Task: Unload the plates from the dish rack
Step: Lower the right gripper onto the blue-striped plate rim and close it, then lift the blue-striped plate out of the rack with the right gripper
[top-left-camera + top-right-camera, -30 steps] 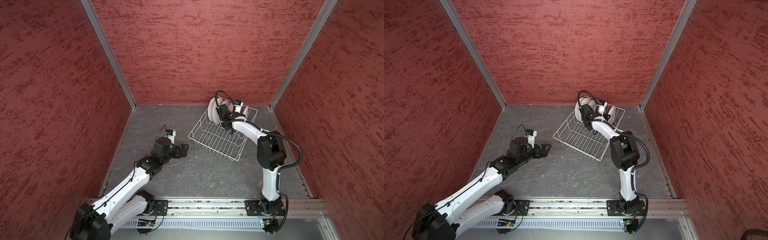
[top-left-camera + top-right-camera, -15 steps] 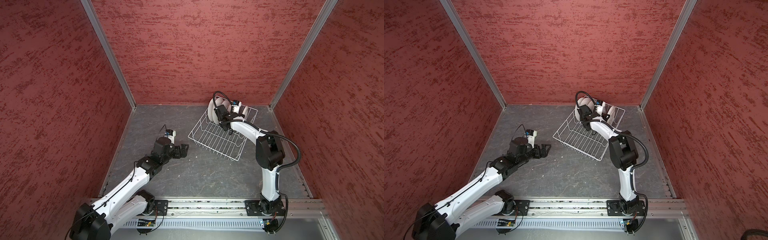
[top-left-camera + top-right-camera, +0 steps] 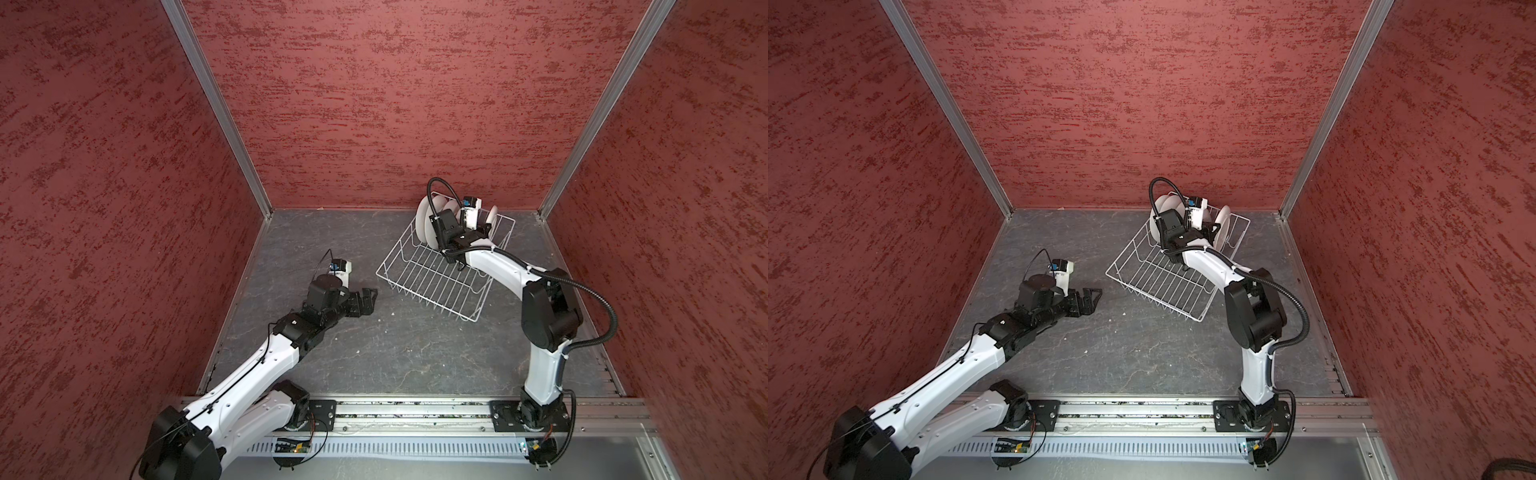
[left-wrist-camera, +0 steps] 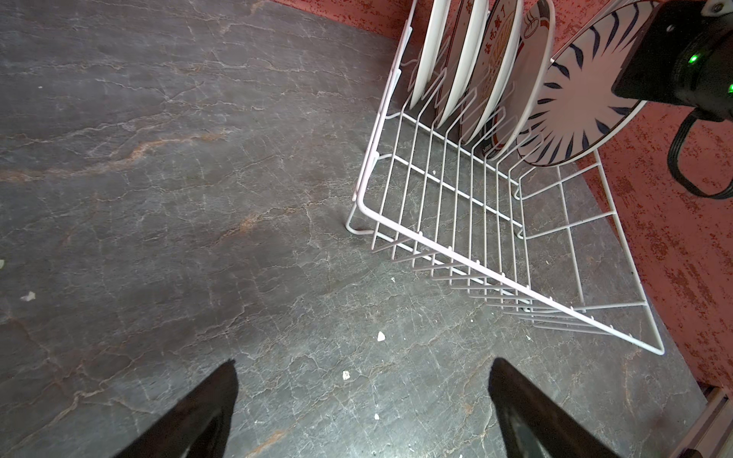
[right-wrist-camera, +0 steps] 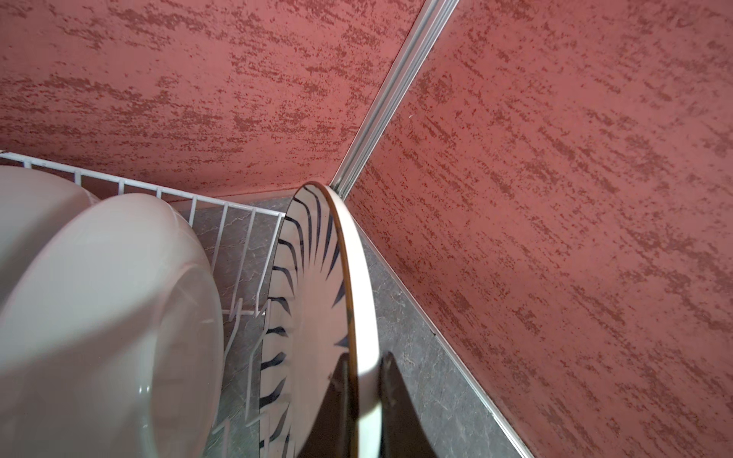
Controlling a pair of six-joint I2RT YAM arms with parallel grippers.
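Left wrist view, closest in: looks down past the left tool (image 4: 363,361), black fingers (image 4: 198,416) spread wide with nothing between them, low over a dark grey, stone-veined counter (image 4: 158,198). Sits apart from the white wire dish rack (image 4: 448,246), with bare counter and a few pale crumbs (image 4: 380,337) between.

Farther on, finds the near part of the rack bare: thin parallel bars and short prongs only. At the rack's far end, shows four round white plates (image 4: 468,59) standing on edge in neighbouring slots, one with orange lettering on its face. Just past them, shows a fifth round white plate with dark radial stripes (image 4: 575,91), tilted away from the four, its lower edge down by the bars; cannot tell whether it touches them.

Right wrist view: catches the right tool (image 5: 365,380) clamped on the rim of that striped plate, dark fingers (image 5: 396,416) pressed one on the striped face and one on the plain back. Has the plain white backs of the neighbouring plates just beside.

Both top views: place the rack askew on the far right part of the counter, close to the back corner, with the right arm reaching over it to the plates. Put the left tool on the left, well short of the rack's near corner. Beyond everything, close the scene with red textured walls (image 3: 395,104).
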